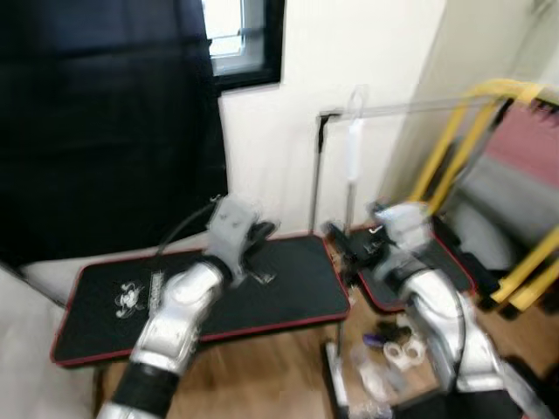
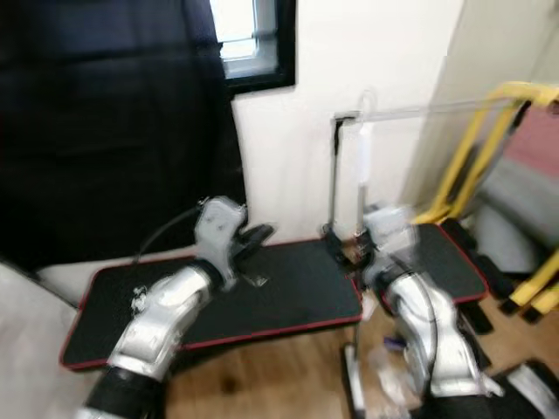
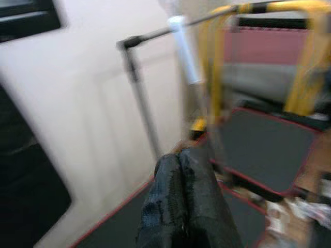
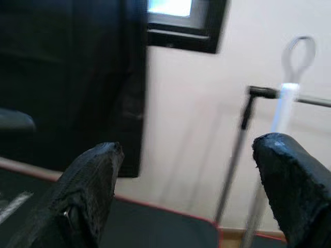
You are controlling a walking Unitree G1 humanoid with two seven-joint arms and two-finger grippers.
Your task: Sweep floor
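Broom handle (image 1: pixel 353 148): pale, slender, with a hanging loop at its top. It stands near-upright against the cream wall (image 1: pixel 288 131), beside a thin dark metal frame post (image 1: pixel 318 166), in the gap between the two tables. Leaning it in that spot keeps it off the floor and within reach from the front. The brush end is hidden behind the right end effector, so its form cannot be told.

Right end effector (image 4: pixel 191 196): fingers spread wide, holding nothing, raised in front of the broom handle and pointed toward it. Judged purpose: lined up to close around the shaft, the first step of sweeping; not yet touching.

Left end effector (image 3: pixel 178 206): fingers pressed together, empty, held above the larger table (image 1: pixel 288 288). Judged purpose: parked clear while the right arm reaches.

Tables: two black mats with red edging on low tables, side by side; smaller table (image 1: pixel 445 262) on the right.

Yellow frame (image 1: pixel 463 131): tubular, to the right, well apart from the broom.

Floor (image 1: pixel 262 367): wood; small pale clutter (image 1: pixel 393 353) lies under the right arm, too blurred to name.

Views are motion-blurred.
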